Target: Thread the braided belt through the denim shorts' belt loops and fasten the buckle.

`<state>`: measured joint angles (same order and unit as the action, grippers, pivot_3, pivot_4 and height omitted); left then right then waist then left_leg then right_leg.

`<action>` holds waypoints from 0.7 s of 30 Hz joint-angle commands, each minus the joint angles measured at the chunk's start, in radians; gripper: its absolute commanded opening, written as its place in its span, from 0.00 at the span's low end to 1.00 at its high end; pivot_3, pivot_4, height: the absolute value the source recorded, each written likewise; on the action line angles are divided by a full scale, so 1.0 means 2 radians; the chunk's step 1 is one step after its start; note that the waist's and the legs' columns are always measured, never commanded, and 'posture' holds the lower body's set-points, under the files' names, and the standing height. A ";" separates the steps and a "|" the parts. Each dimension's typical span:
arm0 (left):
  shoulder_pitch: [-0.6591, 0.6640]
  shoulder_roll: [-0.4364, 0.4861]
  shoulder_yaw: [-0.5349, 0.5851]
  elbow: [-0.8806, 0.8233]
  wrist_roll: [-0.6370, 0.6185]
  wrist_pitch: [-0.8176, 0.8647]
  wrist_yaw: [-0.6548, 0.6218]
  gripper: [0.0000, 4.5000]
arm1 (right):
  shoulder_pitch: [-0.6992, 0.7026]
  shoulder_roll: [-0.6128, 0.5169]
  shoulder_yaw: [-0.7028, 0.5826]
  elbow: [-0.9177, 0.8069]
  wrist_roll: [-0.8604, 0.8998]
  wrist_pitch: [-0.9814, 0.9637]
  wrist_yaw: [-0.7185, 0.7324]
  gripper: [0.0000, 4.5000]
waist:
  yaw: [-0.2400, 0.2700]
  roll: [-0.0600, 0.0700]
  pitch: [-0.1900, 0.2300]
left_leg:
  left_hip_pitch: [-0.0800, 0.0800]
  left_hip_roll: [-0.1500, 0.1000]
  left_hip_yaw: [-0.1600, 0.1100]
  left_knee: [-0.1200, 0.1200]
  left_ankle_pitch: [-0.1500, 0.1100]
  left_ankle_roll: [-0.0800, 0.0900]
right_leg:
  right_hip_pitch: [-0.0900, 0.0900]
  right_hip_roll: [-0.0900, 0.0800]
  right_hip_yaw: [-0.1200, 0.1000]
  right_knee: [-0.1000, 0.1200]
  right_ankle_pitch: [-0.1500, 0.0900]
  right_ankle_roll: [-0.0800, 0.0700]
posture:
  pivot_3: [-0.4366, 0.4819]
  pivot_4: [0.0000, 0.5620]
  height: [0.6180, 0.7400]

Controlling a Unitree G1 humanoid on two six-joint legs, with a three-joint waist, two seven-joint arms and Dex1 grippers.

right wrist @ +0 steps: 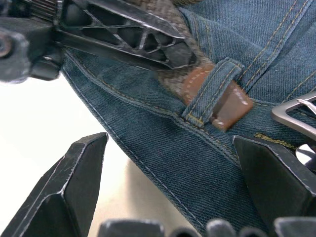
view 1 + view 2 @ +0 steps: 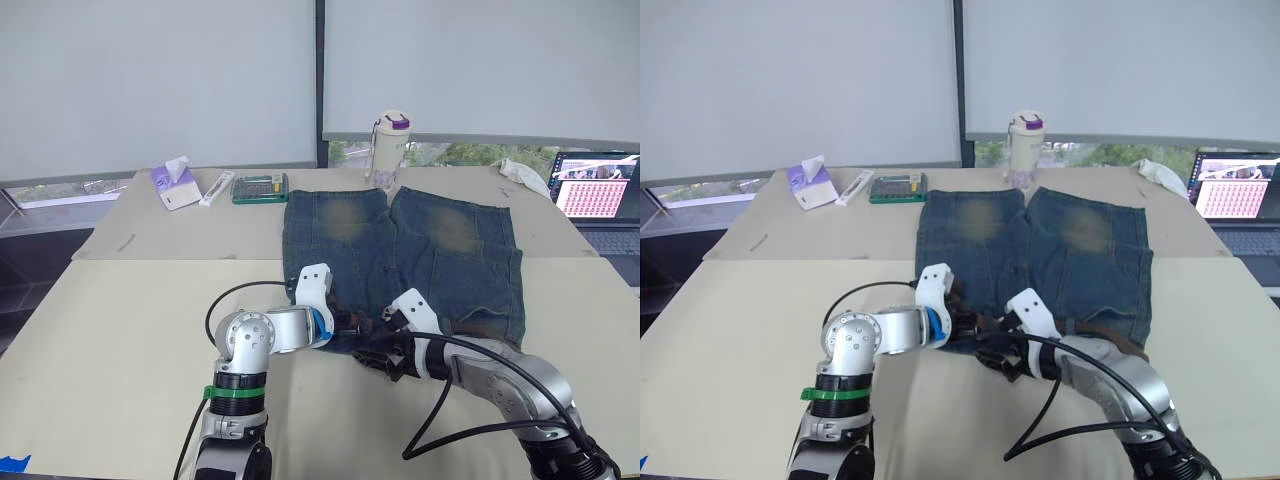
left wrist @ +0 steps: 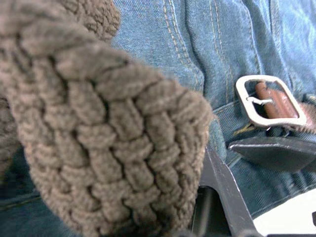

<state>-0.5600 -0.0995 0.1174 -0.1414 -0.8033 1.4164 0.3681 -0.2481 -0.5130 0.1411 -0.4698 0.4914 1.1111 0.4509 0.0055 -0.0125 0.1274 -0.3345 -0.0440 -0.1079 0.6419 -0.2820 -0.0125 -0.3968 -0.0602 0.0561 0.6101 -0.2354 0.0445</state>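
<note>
Braided belt (image 1: 195,81) tip under belt loop (image 1: 212,91) — left pincer (image 1: 163,47) grips it.

Soft window daylight; wrist close-ups blurred.

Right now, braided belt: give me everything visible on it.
The braided belt is a dark brown woven strap with a smooth brown leather tip stitched in pale thread. It lies along the waistband of the denim shorts, on the edge nearest the robot. The tip has passed under one belt loop and stops just short of the silver buckle, not yet fastened. The left gripper is shut on the strap just behind that loop. The right gripper is open near the tip, not touching it.
</note>
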 commanded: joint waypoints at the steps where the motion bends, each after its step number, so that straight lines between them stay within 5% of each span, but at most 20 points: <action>1: -0.011 -0.003 0.016 -0.022 0.015 0.019 -0.003 0.00 | 0.015 -0.003 0.012 0.018 -0.005 0.006 0.003 0.99 | 0.000 0.000 0.000 | 0.000 0.000 0.000 0.000 0.000 0.000 | 0.000 0.000 0.000 0.000 0.000 0.000 | 0.48 0.27 1.00; 9: -0.010 -0.077 0.070 0.001 0.029 0.018 -0.001 0.00 | 0.008 0.004 0.025 0.018 -0.011 0.006 0.006 0.99 | -0.002 0.000 0.000 | 0.000 0.000 0.000 0.000 0.000 0.000 | 0.000 0.000 0.000 0.000 0.000 0.000 | 0.48 0.27 1.00; 21: -0.005 -0.119 0.147 0.075 -0.012 -0.012 0.025 0.00 | 0.019 0.002 0.012 0.001 -0.012 0.009 0.000 0.99 | -0.003 -0.001 0.000 | 0.002 0.000 -0.001 0.000 -0.001 -0.001 | 0.003 0.000 -0.001 -0.001 -0.001 0.002 | 0.48 0.27 1.00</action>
<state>-0.5532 -0.1644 0.3765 -0.0187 -0.8425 1.4064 0.3669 -0.2367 -0.5052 0.1489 -0.4806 0.4649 1.1024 0.4508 0.0003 -0.0145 0.1271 -0.3296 -0.0430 -0.1093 0.6413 -0.2832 -0.0138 -0.3909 -0.0603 0.0543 0.6089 -0.2378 0.0484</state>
